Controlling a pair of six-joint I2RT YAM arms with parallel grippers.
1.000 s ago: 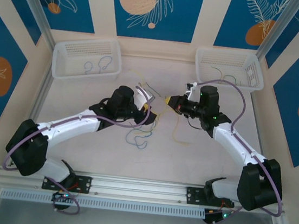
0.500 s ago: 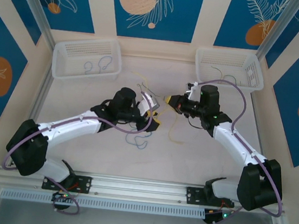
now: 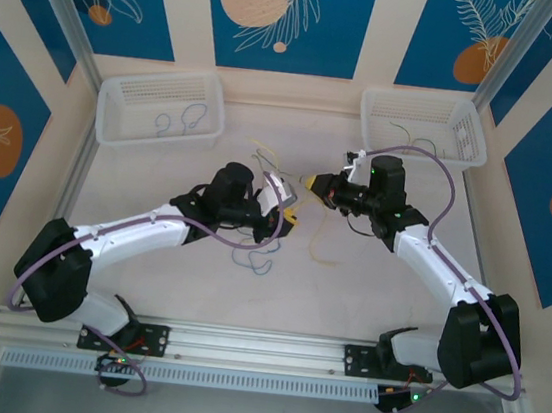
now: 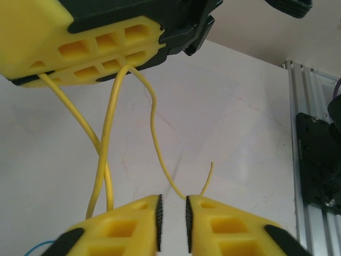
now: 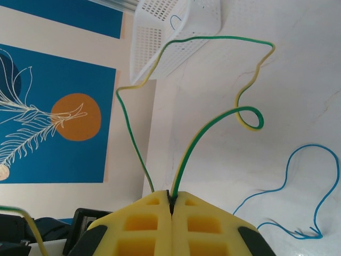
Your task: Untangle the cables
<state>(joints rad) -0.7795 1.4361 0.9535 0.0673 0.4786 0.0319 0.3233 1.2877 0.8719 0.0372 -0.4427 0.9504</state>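
So the left gripper [image 4: 173, 205] is almost closed, with just a thin slit left between the jaws. A yellow wire [image 4: 154, 128] dips right at the mouth of that slit, and honestly I can't tell if it's pinched or just sitting there.

That wire runs pretty much straight up the left wrist frame to the right gripper [image 4: 90, 72] at upper left, which is clamped tight. Two more yellow strands hang from it and cross on the way down.

On its own cam the right gripper [image 5: 171, 196] bites a green wire [image 5: 213, 125] that loops toward the top of frame. A blue wire [image 5: 298, 160] lies loose on the table [image 5: 298, 69] at lower right.

My guess is the next pull goes along that yellow line, grippers moving apart. The left one is nearest its free end.

From above, the left basket [image 3: 114, 131] has a couple of thin wires in it, and the right basket [image 3: 471, 140] does too.
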